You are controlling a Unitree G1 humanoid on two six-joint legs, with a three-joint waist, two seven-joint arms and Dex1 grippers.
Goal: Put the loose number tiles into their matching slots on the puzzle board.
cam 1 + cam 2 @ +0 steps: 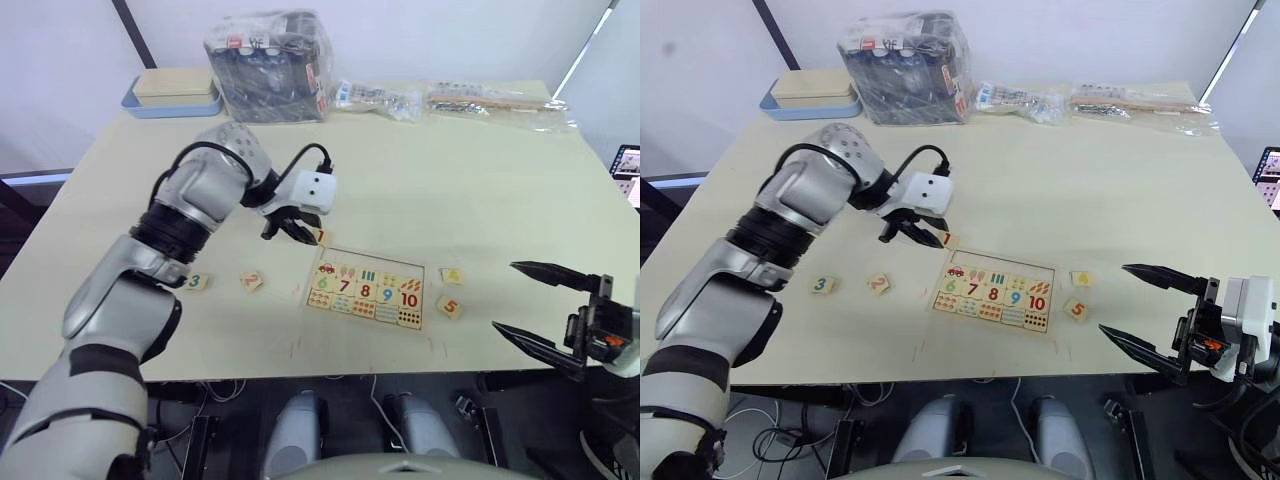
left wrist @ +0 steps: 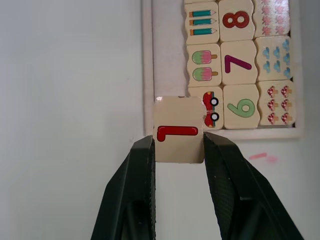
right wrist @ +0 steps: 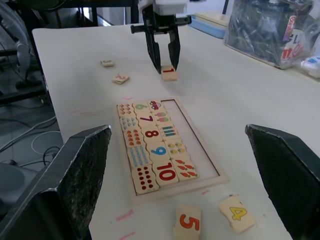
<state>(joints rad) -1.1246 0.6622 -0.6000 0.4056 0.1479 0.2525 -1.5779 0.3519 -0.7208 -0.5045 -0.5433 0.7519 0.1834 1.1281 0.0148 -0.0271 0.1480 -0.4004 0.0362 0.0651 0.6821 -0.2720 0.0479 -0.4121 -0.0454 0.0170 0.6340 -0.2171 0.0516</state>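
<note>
While we carry tile 1 toward the board, the scene reads as follows.

Left gripper (image 2: pixel 177 142): our two fingers are pinched on the side edges of tile 1 (image 2: pixel 178 129), so its printed face stays clear of the pads (we judge this grip suits a flat drop into a recess).
Tile 1: a small pale-wood square with a red digit, held between our fingertips just outside the puzzle board (image 1: pixel 368 289), near the corner with the car picture.
Matching slots (image 3: pixel 186 120): the bare pale strip along the board's far row, beyond the fingertips, beside the picture squares; numbers 6 to 10 are already seated.
Right gripper (image 1: pixel 530 304): fingers spread wide, holding nothing, waiting off to the side of the board.
Tiles 4 (image 1: pixel 452 275) and 5 (image 1: pixel 449 307): loose on the table (image 1: pixel 480 180), between the board and our right fingertips.
Tiles 2 (image 1: pixel 252 281) and 3 (image 1: pixel 196 282): loose, well behind our left fingers, nearer the forearm.
</note>
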